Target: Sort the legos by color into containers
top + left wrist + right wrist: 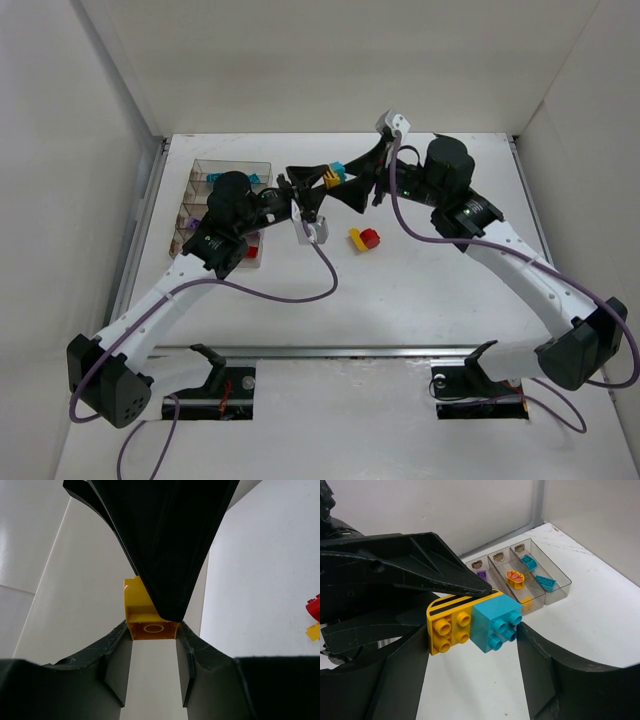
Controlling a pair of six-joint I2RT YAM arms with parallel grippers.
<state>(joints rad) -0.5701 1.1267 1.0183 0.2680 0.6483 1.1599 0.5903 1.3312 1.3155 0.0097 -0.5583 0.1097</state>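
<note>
Above a white table [440, 290] boxed in by white walls [340, 60], the left gripper [153, 632] pinches the yellow brick [142, 605]. The right gripper [474, 635] clamps the joined yellow-and-teal pair [497, 622] end to end. The containers [555, 587] sit beyond the right gripper's fingertips, and a red-and-yellow cluster [365, 238] lies near both grippers.

Glossy, smooth moulded plastic on the yellow brick [447, 627] and teal brick [495, 622], in front of the box [556, 595]. Clear smoky plastic, smooth and shiny, for the box itself. Matt black plastic, faintly scuffed, on the gripper fingers [75, 675] clamping the bricks. Smooth white table [430, 290] under the box, with a soft sheen. Dull silvery metal strip [350, 351] well nearward of the box; glossy purple sheath on the cable [296, 297] just beside it.
</note>
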